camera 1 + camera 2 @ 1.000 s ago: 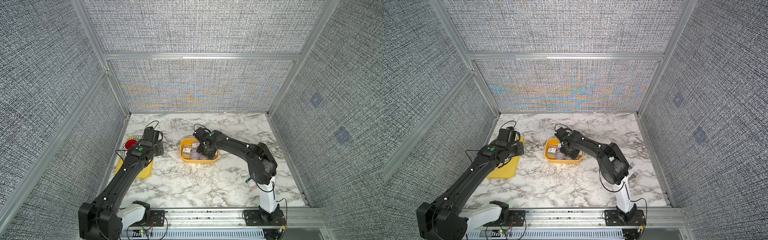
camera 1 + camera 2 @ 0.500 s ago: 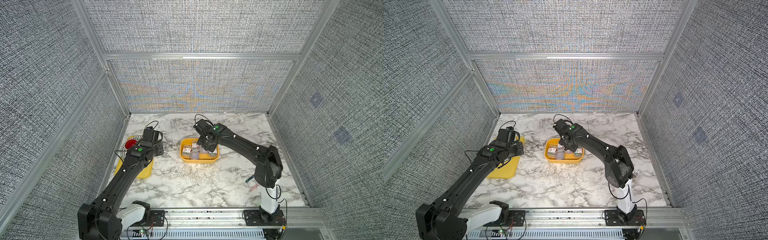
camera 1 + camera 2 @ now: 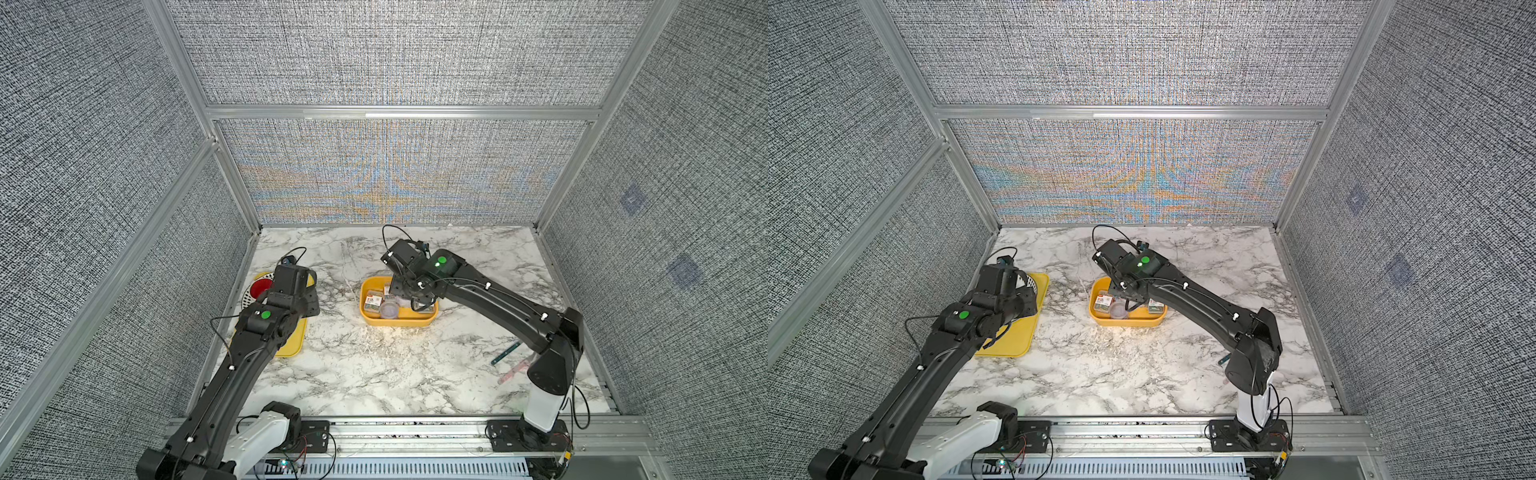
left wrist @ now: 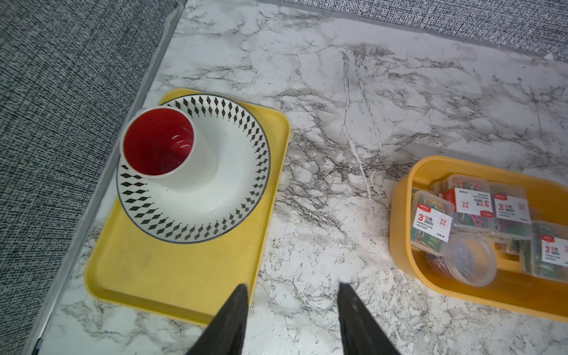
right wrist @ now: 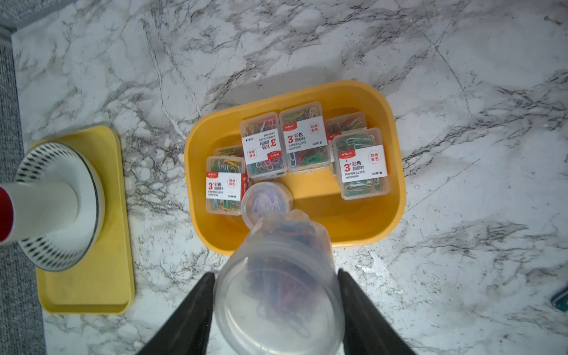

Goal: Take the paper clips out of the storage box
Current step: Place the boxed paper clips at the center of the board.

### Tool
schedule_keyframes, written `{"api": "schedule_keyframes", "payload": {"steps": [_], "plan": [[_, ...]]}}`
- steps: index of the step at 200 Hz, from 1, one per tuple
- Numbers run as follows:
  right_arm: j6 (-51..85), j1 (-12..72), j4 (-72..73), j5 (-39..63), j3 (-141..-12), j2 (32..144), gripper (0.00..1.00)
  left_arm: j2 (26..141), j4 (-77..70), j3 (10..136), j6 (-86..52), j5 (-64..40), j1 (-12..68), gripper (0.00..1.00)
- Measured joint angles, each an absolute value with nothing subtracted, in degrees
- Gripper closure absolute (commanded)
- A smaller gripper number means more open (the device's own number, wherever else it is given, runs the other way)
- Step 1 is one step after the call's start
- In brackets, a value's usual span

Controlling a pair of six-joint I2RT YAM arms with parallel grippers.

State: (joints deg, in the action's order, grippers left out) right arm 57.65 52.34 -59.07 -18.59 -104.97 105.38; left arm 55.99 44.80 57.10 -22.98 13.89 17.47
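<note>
Your right claw (image 5: 275, 272) pinches a round clear plastic tub of paper clips (image 5: 276, 295) over the deep yellow plastic storage box (image 5: 396, 172)'s near wall. Carry it level onto the bare marble desk (image 5: 461, 230). Labelled clear cases (image 5: 361, 163) wait inside; the left claw (image 4: 292, 285) hangs spread, empty.

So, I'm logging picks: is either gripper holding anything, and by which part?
The right gripper holds a round clear tub of paper clips by its curved side wall; the left gripper is open, holding nothing.

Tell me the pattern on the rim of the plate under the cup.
Black diamonds ringing a white plate, clearest in the left wrist view.
</note>
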Motion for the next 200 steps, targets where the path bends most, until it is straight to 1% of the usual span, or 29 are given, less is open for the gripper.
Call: {"api": "schedule_keyframes", "payload": {"steps": [39, 70, 83, 104, 154, 200], "plan": [[49.8, 57.5, -60.9, -17.5, -110.1, 111.2, 0.46, 45.7, 49.1, 57.3, -24.4, 18.2, 17.5, 0.5], [44.0, 61.9, -63.6, -15.5, -122.5, 120.7, 0.46, 39.3, 52.1, 58.1, -25.6, 21.6, 17.5, 0.51], [41.8, 63.5, -64.5, -14.3, -127.9, 124.6, 0.46, 38.3, 52.8, 58.8, -25.7, 23.0, 17.5, 0.51], [39.1, 65.1, -65.3, -11.7, -133.1, 129.2, 0.46, 37.3, 54.7, 59.8, -26.0, 25.0, 17.5, 0.51], [36.3, 66.0, -64.2, -8.3, -136.6, 135.1, 0.47, 32.3, 55.7, 59.7, -27.0, 29.6, 17.5, 0.51], [38.6, 66.8, -61.5, -7.0, -138.8, 139.9, 0.47, 30.7, 55.7, 58.3, -27.0, 31.6, 17.5, 0.51]]}}
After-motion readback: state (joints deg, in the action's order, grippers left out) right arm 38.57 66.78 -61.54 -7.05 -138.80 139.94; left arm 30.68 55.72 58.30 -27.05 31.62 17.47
